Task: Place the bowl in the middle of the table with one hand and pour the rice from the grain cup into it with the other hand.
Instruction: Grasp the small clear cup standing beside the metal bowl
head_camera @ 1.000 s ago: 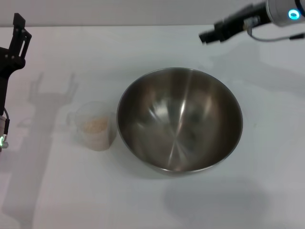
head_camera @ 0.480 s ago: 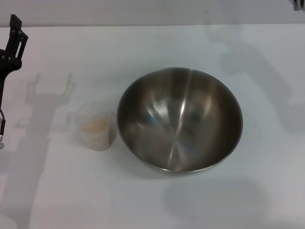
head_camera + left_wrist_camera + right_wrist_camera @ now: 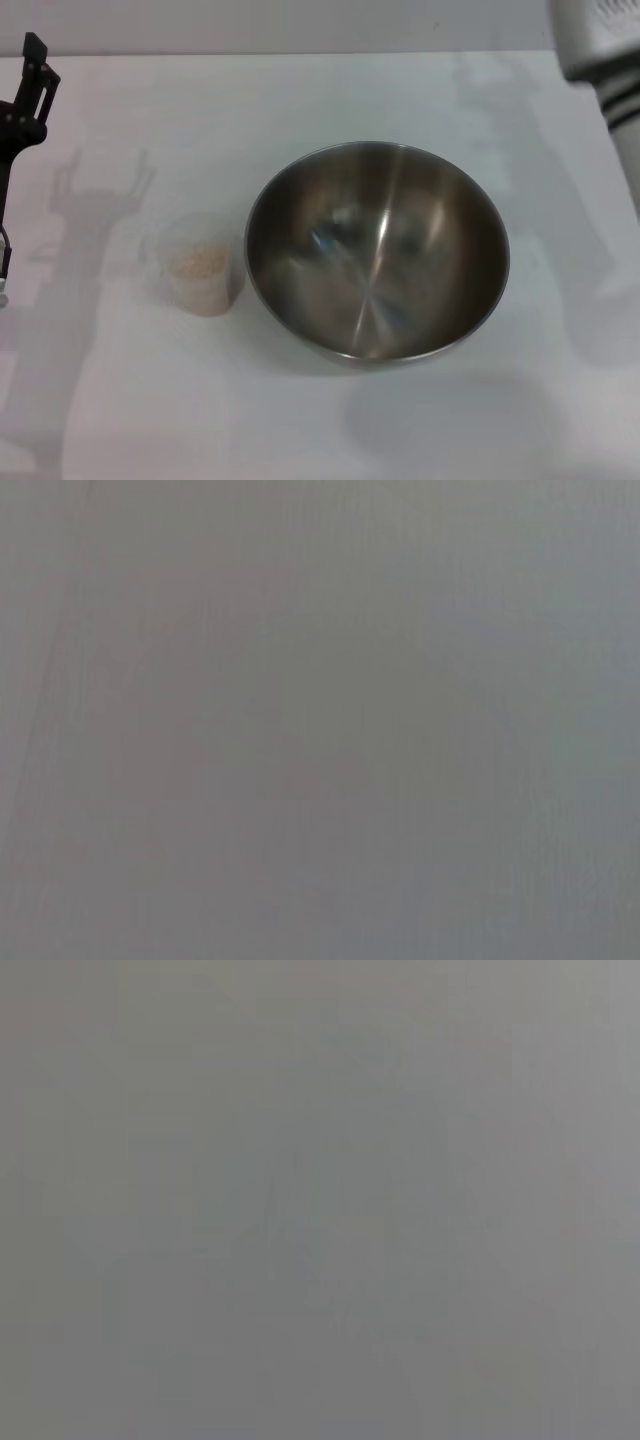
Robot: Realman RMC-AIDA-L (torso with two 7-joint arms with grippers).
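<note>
1. White, smooth tabletop fills the head view; the table carries only two things, and a pale wall strip runs along its far edge

2. The bowl, a wide stainless-steel mixing bowl, sits upright near the middle of the table, its brushed inside bare of any grain

3. The grain cup stands upright just beside the bowl on the robot's left, close to its rim but apparently not touching; the rice lies as a pale beige mass inside it

4. The left gripper shows at the far left edge of the table, raised and well apart from the cup; only one dark side of it is seen, so I cannot tell whether its jaws are parted or closed

5. Of the right arm only a grey casing shows at the top right corner; its gripper is out of sight, and both wrist views give a blank grey field

6. Judged from this layout, the bowl looks placed and the pour is not yet done; the cup is the next thing to be grasped, most likely by the left arm

7. Risks from here:
   - the cup is light and thin-walled, so a hard squeeze could deform it and spill grain
   - it stands so near the bowl that a finger coming down on that side could strike the rim and shove the bowl off centre
   - tipping before the pour lip is over the bowl would scatter rice on the table
   - a glancing approach could topple the cup
</note>
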